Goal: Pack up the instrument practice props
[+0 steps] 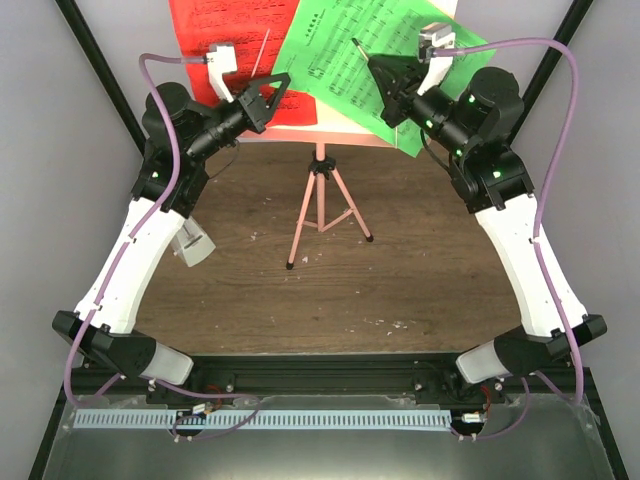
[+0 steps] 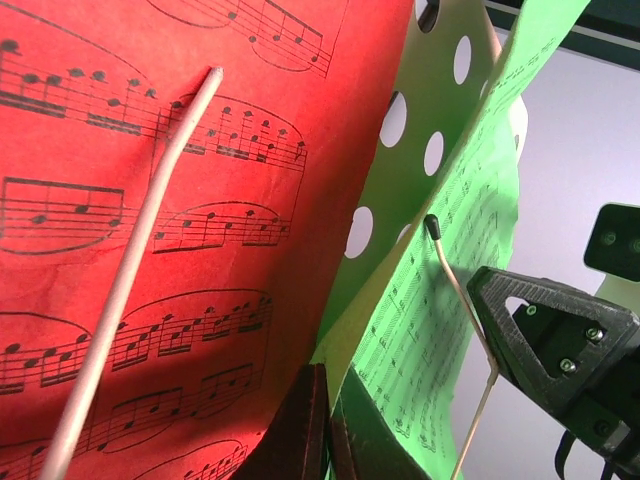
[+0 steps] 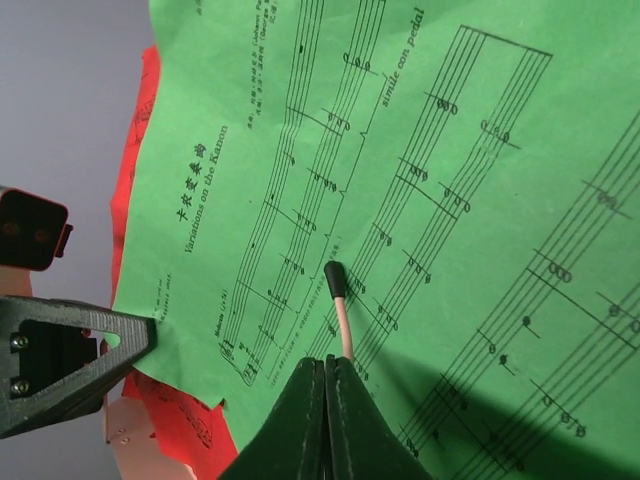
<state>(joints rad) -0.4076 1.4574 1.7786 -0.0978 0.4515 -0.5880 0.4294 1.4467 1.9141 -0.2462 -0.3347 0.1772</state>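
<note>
Both hands are up at the hole-dotted desk of the pink music stand (image 1: 322, 200), which is on its tripod on the bench (image 1: 430, 280). The left hand (image 2: 322, 400) has its fingers pressed together, tips right where the bottom of the red page (image 2: 150, 250) meets the green page (image 2: 430, 330). We can't tell if any paper is actually pinched. A pale rod (image 2: 130, 270) lies across the red page, up and left of that hand.

The right hand (image 3: 325, 375) is squeezed closed too, tips over the middle of the green page. A pink black-tipped wire (image 3: 342, 310) runs up from just above them. We can't tell whether it's gripping the wire, paper or nothing.

The metronome (image 1: 192, 245) sits on the bench well behind the left hand, beside that arm.
</note>
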